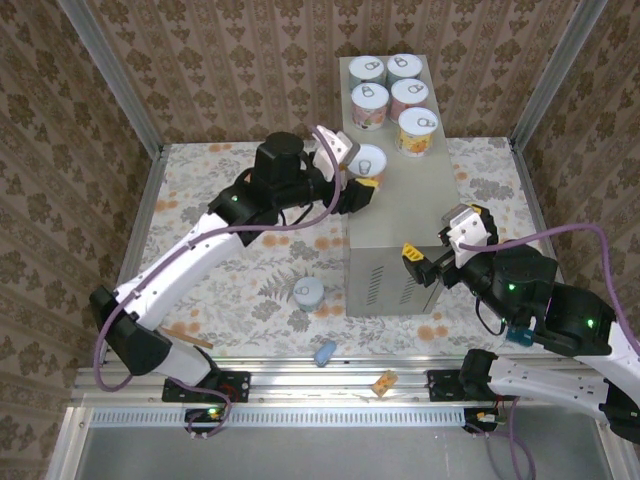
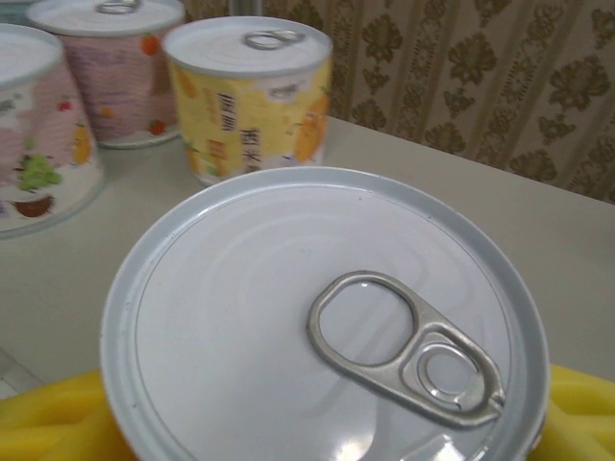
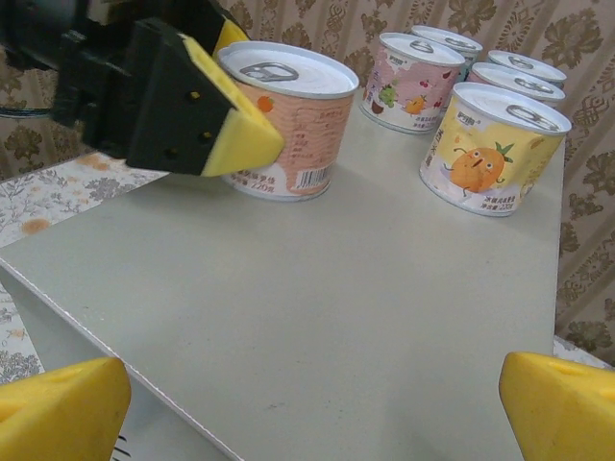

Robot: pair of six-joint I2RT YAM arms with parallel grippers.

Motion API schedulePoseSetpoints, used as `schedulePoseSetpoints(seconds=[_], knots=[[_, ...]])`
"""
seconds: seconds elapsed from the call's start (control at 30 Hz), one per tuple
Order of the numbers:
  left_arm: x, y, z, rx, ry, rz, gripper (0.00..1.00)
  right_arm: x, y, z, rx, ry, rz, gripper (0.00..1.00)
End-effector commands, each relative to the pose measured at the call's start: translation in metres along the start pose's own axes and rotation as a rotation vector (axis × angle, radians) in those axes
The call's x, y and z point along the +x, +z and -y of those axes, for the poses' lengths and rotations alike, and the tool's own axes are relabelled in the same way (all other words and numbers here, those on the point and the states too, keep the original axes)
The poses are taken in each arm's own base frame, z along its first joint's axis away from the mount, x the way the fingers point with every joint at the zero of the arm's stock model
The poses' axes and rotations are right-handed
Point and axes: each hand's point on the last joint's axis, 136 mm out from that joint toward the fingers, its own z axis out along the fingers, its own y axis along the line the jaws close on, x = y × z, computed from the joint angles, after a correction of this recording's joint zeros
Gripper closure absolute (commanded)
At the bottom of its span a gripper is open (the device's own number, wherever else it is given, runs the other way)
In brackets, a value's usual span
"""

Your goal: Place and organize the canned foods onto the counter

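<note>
Clamps the left tool (image 1: 357, 172) on a pink can (image 1: 367, 160), arm stretched in from the left across the floral floor (image 1: 240, 270). Presses yellow pads (image 3: 240, 130) to the can's sides, one on the near side and one behind it, as seen from the right wrist. Holds that can upright near the left edge of the counter (image 1: 395, 215), about midway along the top; cannot tell whether the base rests on the surface or sits just clear of it. Looks down on the silvery lid (image 2: 317, 327) from the left wrist, pull tab toward the lower right, pad foam at both bottom corners. Has five cans (image 1: 370, 103) standing upright at the counter's far end — two rows of two, then a yellow can (image 1: 417, 130) nearest on the right side, apart from the held one. Has a seventh, blue can (image 1: 309, 292) upright on the floor, just beside the counter's near left corner. Has a small blue lump (image 1: 325, 353) at the floor's near edge and a tan block (image 1: 384, 382) on the metal rail by the arm bases. Poises the right tool (image 1: 425, 265) at the counter's near right corner, jaws wide apart and gripping nothing — a yellow pad in each bottom corner of the right wrist view, bare counter top between them.
</note>
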Motion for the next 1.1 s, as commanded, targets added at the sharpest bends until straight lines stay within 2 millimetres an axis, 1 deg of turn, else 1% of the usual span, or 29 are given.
schedulePoseSetpoints(seconds=[0.0, 0.3, 0.43, 0.63, 1.07], knots=[[-0.012, 0.009, -0.015, 0.006, 0.025, 0.044, 0.29, -0.016, -0.006, 0.009, 0.032, 0.029, 0.054, 0.00], [-0.014, 0.036, -0.041, 0.013, 0.030, 0.022, 0.29, -0.016, -0.007, 0.013, 0.050, 0.033, 0.054, 0.00], [-0.014, 0.045, -0.049, 0.017, 0.021, 0.013, 0.29, -0.015, -0.007, 0.014, 0.055, 0.033, 0.053, 0.00], [-0.012, 0.051, -0.057, 0.016, 0.004, 0.013, 0.29, -0.015, -0.010, 0.017, 0.063, 0.035, 0.057, 0.00], [-0.009, 0.060, -0.058, 0.039, -0.009, 0.000, 0.29, -0.016, -0.011, 0.018, 0.063, 0.034, 0.061, 0.00]])
